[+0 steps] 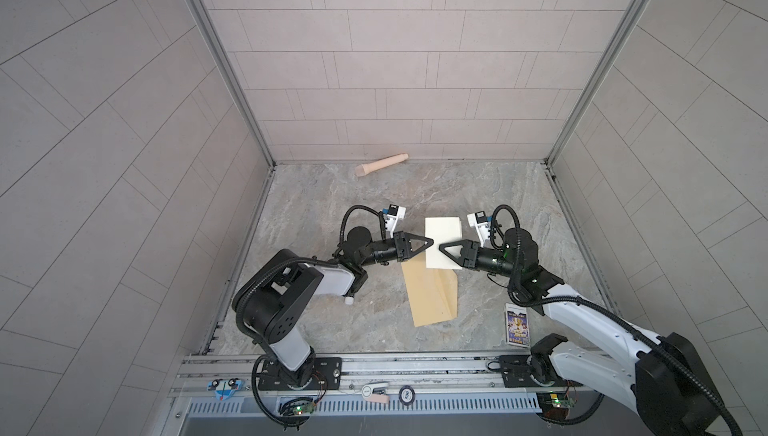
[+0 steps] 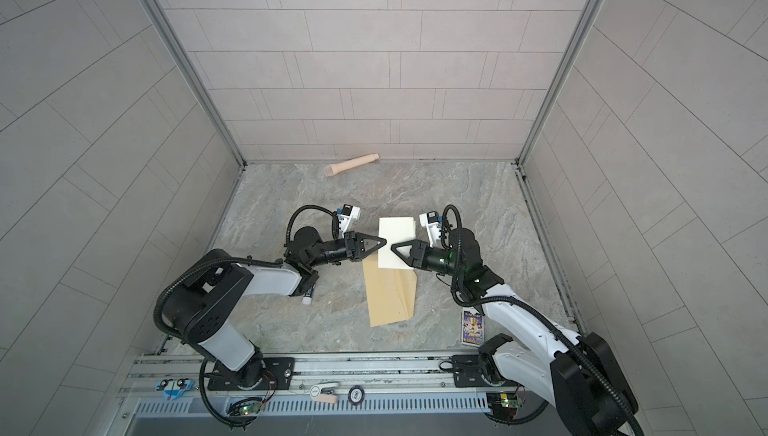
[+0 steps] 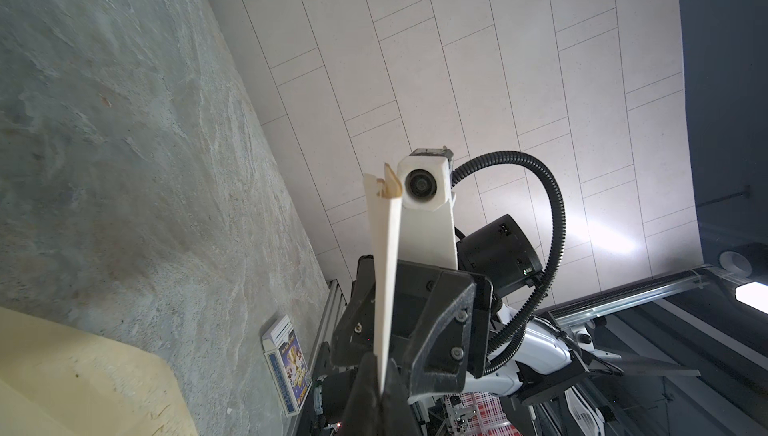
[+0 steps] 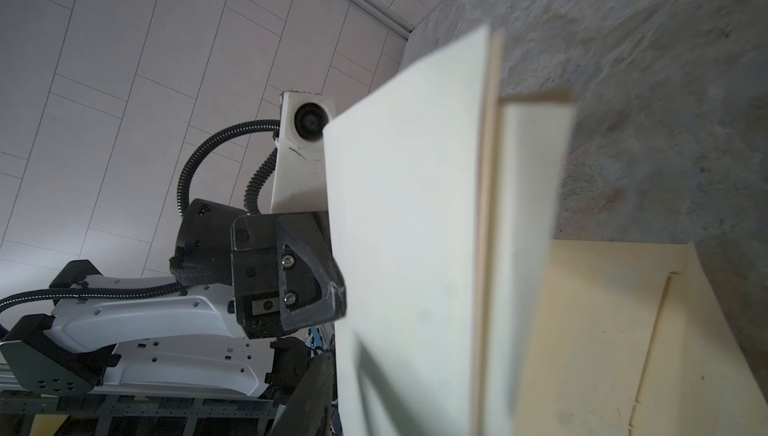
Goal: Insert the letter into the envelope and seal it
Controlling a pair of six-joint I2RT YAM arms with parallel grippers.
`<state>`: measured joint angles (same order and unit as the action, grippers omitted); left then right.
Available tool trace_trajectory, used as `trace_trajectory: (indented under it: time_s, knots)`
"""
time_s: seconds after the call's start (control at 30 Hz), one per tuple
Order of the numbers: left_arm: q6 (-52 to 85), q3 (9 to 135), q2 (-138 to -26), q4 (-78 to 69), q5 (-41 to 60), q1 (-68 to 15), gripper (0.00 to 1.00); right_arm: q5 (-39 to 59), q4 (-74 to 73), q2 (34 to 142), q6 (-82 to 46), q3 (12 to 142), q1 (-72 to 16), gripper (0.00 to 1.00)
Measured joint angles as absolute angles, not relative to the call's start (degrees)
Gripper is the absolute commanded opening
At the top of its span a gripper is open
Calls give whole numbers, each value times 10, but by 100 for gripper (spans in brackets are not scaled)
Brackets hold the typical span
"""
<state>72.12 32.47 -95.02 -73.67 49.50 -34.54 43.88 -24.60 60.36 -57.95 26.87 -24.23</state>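
Your left hand (image 1: 431, 241) was pressed together on the left edge of the letter (image 1: 443, 228), pinching the folded sheet. The left wrist view showed the paper edge-on, rising out of the closed tips. That hand lay level with its fingers pointing right, the forearm ran back down to the left, and the elbow was lifted above the base.

Your right hand (image 1: 441, 246) faced it almost tip to tip, level, with its fingers pointing left over the letter's right half. Its fingers stood spread, one on each face of the sheet. The left wrist view showed a clear gap between them, so this hand was not clamping the paper. Behind it the white forearm sloped down toward its base at the near right corner.

The letter hung clear of the desk (image 1: 332, 213), roughly flat, with its folded layers fanning slightly apart at the far end. Seen from above, its near end overlapped the far end of the envelope (image 1: 430, 298). The envelope lay flat on the desk with its flap turned out to the right. A card box (image 1: 517, 323) lay beside the right arm, and a tan peg (image 1: 381, 163) lay against the far wall.
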Motion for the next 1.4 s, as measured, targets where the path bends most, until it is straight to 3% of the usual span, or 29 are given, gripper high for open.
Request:
trace_trajectory:
  time_s: [0.07, 0.17, 0.37, 0.5, 0.7, 0.93, 1.4]
  knots:
    - [721, 325, -950, -737, 494, -345, 5, 439, -256, 615, -585, 271, -242, 21]
    - [721, 324, -950, -736, 492, -345, 12, 441, -256, 624, -581, 277, -242, 0]
    - [713, 293, -945, -727, 483, -329, 54, 422, -65, 607, -475, 341, -242, 0]
    - [683, 236, -937, -655, 470, -295, 64, 385, 102, 595, -366, 379, -242, 0]
    - [599, 221, -930, -483, 439, -298, 69, 353, 248, 614, -276, 370, -248, 0]
    - [455, 312, -893, -204, 381, -345, 72, 340, 276, 685, -245, 370, -255, 0]
    - [363, 383, -937, -95, 360, -383, 70, 339, 267, 765, -252, 397, -256, 0]
